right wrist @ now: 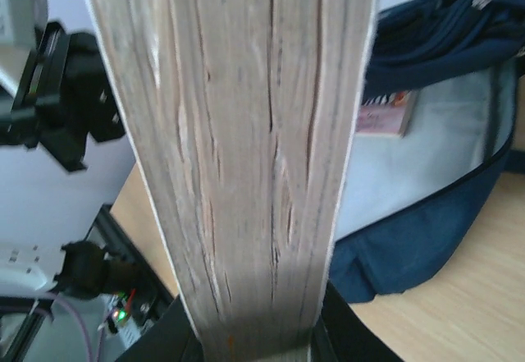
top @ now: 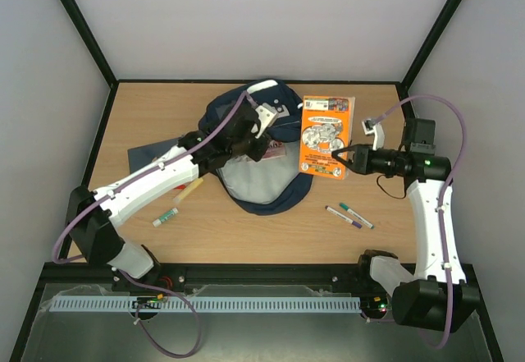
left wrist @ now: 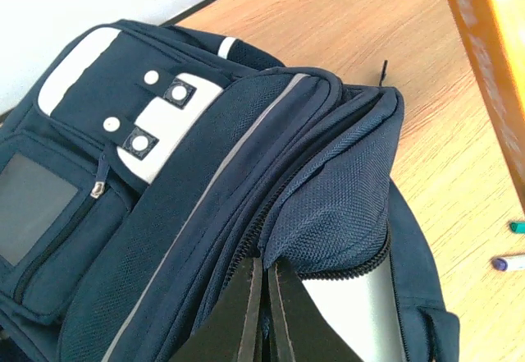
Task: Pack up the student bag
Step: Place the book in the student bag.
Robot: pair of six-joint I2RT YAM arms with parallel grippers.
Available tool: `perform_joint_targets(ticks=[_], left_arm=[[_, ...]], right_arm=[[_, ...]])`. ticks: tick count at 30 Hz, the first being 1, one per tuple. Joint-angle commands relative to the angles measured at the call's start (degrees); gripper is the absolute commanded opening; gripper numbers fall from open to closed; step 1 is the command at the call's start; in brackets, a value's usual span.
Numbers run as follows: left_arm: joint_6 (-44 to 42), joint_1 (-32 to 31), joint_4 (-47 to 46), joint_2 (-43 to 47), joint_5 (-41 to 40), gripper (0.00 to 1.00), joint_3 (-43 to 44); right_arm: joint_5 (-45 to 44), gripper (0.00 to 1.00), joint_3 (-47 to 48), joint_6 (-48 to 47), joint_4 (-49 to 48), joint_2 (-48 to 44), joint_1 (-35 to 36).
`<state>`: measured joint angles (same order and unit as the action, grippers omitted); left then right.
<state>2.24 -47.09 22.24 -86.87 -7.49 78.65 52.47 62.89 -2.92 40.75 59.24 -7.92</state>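
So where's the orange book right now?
In the top view, the orange book is just right of the student bag, gripped at its near corner by the right gripper.

Right wrist view: the orange book (right wrist: 246, 157) is filling the frame with its blurred page edge, running off the top and covering much of the student bag (right wrist: 426, 214); the right gripper (right wrist: 258, 347) is showing only dark slivers at the bottom edge. A pink book (right wrist: 385, 120) inside the bag is peeking out half covered. On the left wrist view the left gripper (left wrist: 264, 272) is getting cropped by the bottom edge, and whether fabric is caught between its closed fingers isn't showing. Two pens (left wrist: 509, 262) are slipping off the right border. From above, the left arm (top: 156, 177) is lying over a dark notebook (top: 148, 150) and a red marker (top: 190, 188), and the book's cover print is coming through too small to read
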Motion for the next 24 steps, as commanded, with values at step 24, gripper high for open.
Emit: perform_joint_targets(ticks=[24], left_arm=[[14.6, 10.9, -11.3, -7.4, 11.2, 0.03, 9.0]], right_arm=[[11.0, 0.01, 0.1, -6.9, 15.2, 12.4, 11.2]])
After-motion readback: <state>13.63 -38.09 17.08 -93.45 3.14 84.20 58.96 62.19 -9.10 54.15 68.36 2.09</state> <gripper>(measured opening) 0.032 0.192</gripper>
